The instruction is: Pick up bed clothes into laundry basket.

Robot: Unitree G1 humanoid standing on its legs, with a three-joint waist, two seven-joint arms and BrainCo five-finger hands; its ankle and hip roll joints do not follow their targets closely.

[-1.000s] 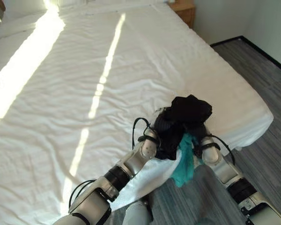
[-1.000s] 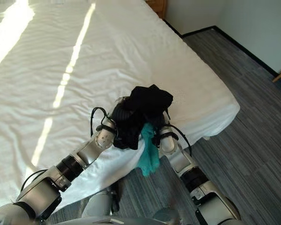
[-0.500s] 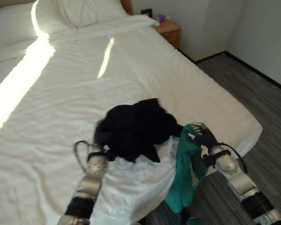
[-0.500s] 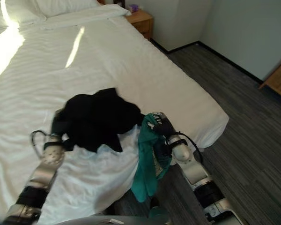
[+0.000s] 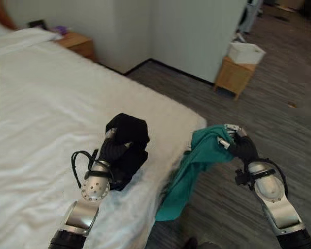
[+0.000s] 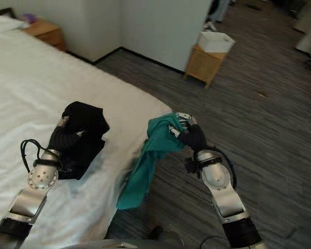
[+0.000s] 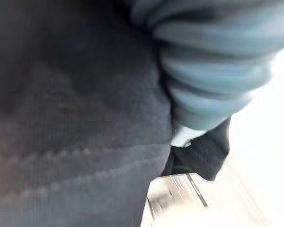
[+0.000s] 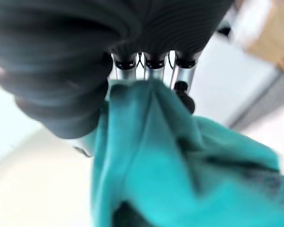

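The bed [image 5: 36,104] has a white, matt cloth sheet with soft wrinkles. The black garment [image 5: 125,150] is a dull, thick cloth; the teal garment [image 6: 145,161] is a thin, smooth cloth. The floor [image 6: 269,124] looks like grey streaked wood planks. The side cabinet [image 5: 233,78] is light wood.

a wide bed [image 5: 36,98] under a white sheet fills the left side; far left stands a wooden nightstand [image 5: 76,44] against pale walls [image 5: 192,31]; grey wood-grain floor [image 5: 280,98] spreads right; a small wooden table [image 5: 234,77] with a white box [image 5: 245,52] stands by the far wall
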